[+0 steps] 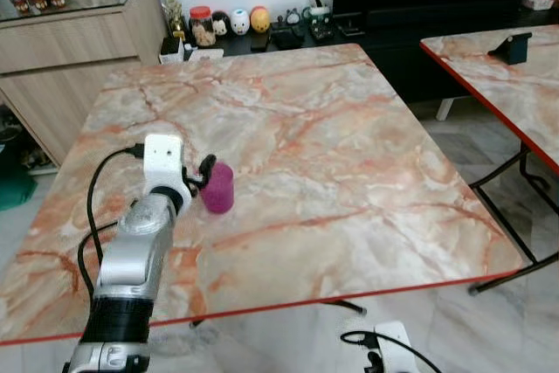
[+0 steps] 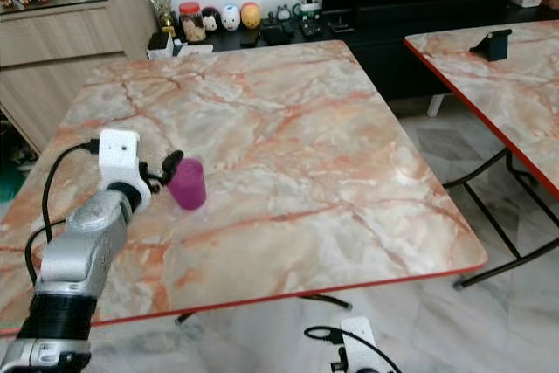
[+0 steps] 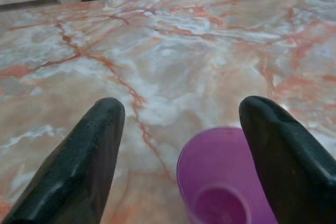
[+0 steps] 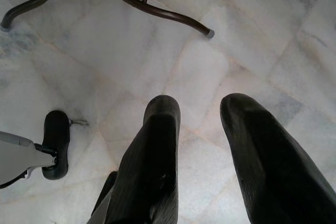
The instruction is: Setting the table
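Cup, purple and upright, stands on the marble worktop below and beyond the spread fingers of the left hand, nearer one finger, neither visibly gripping it. Beyond the cup the worktop lies bare up to its red far edge, with wide room either side. The right hand hangs over the floor, fingers apart, holding nothing.

No writing, label, brand, number or sign can be read anywhere — not on the purple cup, not on the marble-patterned table, not on the white camera box at the left wrist. The jars and figurines on the far shelf are too small and blurred to show any lettering.
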You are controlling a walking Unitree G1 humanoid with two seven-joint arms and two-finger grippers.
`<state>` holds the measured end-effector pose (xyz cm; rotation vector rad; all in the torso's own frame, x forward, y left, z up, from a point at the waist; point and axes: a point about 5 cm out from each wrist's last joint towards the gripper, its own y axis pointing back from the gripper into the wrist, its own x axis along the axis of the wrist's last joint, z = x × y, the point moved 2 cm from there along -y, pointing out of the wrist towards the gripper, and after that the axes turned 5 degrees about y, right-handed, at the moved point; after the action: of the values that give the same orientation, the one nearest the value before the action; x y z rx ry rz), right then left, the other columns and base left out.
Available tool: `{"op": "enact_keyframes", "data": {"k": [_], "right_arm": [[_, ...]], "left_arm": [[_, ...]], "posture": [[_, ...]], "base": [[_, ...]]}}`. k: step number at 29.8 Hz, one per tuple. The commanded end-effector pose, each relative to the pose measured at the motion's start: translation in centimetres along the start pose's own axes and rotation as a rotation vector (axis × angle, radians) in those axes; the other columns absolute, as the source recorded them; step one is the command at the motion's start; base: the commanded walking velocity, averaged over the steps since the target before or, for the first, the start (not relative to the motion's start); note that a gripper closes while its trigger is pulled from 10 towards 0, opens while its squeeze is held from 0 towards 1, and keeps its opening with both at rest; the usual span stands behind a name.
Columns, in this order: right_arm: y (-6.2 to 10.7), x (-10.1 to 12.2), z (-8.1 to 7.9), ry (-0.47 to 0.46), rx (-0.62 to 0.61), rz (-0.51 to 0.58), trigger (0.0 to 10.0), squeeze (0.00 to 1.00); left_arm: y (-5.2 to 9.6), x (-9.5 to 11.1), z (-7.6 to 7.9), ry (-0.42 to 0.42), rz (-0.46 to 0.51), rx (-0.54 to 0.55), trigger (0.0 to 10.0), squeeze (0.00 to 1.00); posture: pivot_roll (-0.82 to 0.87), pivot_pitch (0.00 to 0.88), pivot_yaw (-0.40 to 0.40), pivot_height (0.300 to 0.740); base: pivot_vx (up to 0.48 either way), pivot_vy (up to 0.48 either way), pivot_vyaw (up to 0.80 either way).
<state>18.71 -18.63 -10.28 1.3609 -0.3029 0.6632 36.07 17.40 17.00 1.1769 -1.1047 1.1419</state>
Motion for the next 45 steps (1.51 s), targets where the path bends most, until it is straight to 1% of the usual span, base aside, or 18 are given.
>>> {"op": "enact_keyframes", "data": {"k": [1, 3, 4, 6, 9, 13, 16, 17, 18, 19, 22, 27, 30, 38, 40, 45], "right_arm": [[0.0, 0.0, -0.1, 0.002, 0.006, 0.002, 10.0, 0.00], [0.0, 0.1, -0.3, 0.009, 0.013, 0.003, 10.0, 0.00], [0.0, 0.1, -0.3, 0.009, 0.013, 0.003, 10.0, 0.00], [0.0, 0.2, -0.5, 0.015, 0.019, 0.005, 10.0, 0.00], [0.0, 0.3, -0.6, 0.018, 0.022, 0.006, 10.0, 0.00], [0.0, 0.3, -0.8, 0.022, 0.026, 0.003, 10.0, 0.00], [0.0, 0.3, -0.8, 0.023, 0.027, 0.001, 10.0, 0.00], [0.0, 0.2, -1.0, 0.025, 0.030, 0.000, 10.0, 0.00], [0.0, 0.2, -1.0, 0.025, 0.030, 0.000, 10.0, 0.00], [0.0, 0.2, -1.1, 0.026, 0.033, -0.002, 10.0, 0.00], [0.0, 0.2, -1.1, 0.028, 0.035, -0.002, 10.0, 0.00], [0.0, 0.2, -1.0, 0.028, 0.035, -0.001, 10.0, 0.00], [0.0, 0.1, -0.9, 0.027, 0.034, -0.002, 10.0, 0.00], [0.0, 0.0, -1.1, 0.026, 0.037, -0.005, 10.0, 0.00], [0.0, 0.0, -1.1, 0.027, 0.038, -0.006, 10.0, 0.00], [0.0, 0.0, -1.2, 0.027, 0.040, -0.006, 10.0, 0.00]], "left_arm": [[-0.5, 0.0, -0.2, 0.027, -0.029, 0.014, 10.0, 0.00], [-1.0, 0.1, -0.1, 0.046, -0.050, 0.029, 10.0, 0.00], [-1.0, 0.1, -0.1, 0.046, -0.050, 0.029, 10.0, 0.00], [-1.1, -0.2, -0.1, 0.059, -0.088, 0.041, 10.0, 0.00], [-1.2, -0.4, -0.3, 0.063, -0.105, 0.054, 10.0, 0.00], [-1.1, -0.9, -1.0, 0.084, -0.144, 0.103, 10.0, 0.00], [-1.1, -1.0, -1.2, 0.097, -0.148, 0.122, 10.0, 0.00], [-1.1, -1.0, -1.7, 0.114, -0.154, 0.159, 10.0, 0.00], [-1.1, -1.0, -1.7, 0.114, -0.154, 0.159, 10.0, 0.00], [-1.1, -1.1, -2.0, 0.125, -0.162, 0.181, 10.0, 0.00], [-1.0, -1.4, -2.3, 0.131, -0.170, 0.199, 10.0, 0.00], [-0.8, -1.8, -2.0, 0.124, -0.194, 0.179, 10.0, 0.00], [-0.8, -1.7, -1.8, 0.129, -0.190, 0.165, 10.0, 0.00], [-0.8, -0.7, -1.2, 0.130, -0.138, 0.124, 10.0, 0.00], [-0.8, -0.1, -0.8, 0.094, -0.114, 0.098, 10.0, 0.00], [-0.8, 0.3, -0.4, 0.051, -0.104, 0.087, 10.0, 0.00]], "posture": [[-0.04, 0.000, 0.046, 0.740], [-0.04, 0.000, 0.048, 0.740], [-0.04, 0.000, 0.048, 0.740], [-0.04, 0.000, 0.048, 0.740], [-0.04, 0.000, 0.047, 0.740], [-0.03, 0.000, 0.045, 0.740], [-0.03, 0.000, 0.043, 0.740], [-0.03, 0.000, 0.040, 0.740], [-0.03, 0.000, 0.040, 0.740], [-0.03, 0.000, 0.039, 0.740], [-0.03, 0.000, 0.037, 0.740], [-0.03, 0.000, 0.038, 0.740], [-0.03, 0.000, 0.040, 0.740], [-0.03, 0.000, 0.045, 0.740], [-0.03, 0.000, 0.045, 0.740], [-0.03, 0.000, 0.047, 0.740]], "base": [[0.000, 0.000, 0.00], [0.000, 0.000, 0.00], [0.000, 0.000, 0.00], [0.000, 0.000, 0.00], [0.000, 0.000, 0.00], [0.000, 0.000, 0.00], [0.000, 0.000, 0.00], [0.000, 0.000, 0.00], [0.000, 0.000, 0.00], [0.000, 0.000, 0.00], [0.000, 0.000, 0.00], [0.000, 0.000, 0.00], [0.000, 0.000, 0.00], [0.000, 0.000, 0.00], [0.000, 0.000, 0.00], [0.000, 0.000, 0.00]]}}
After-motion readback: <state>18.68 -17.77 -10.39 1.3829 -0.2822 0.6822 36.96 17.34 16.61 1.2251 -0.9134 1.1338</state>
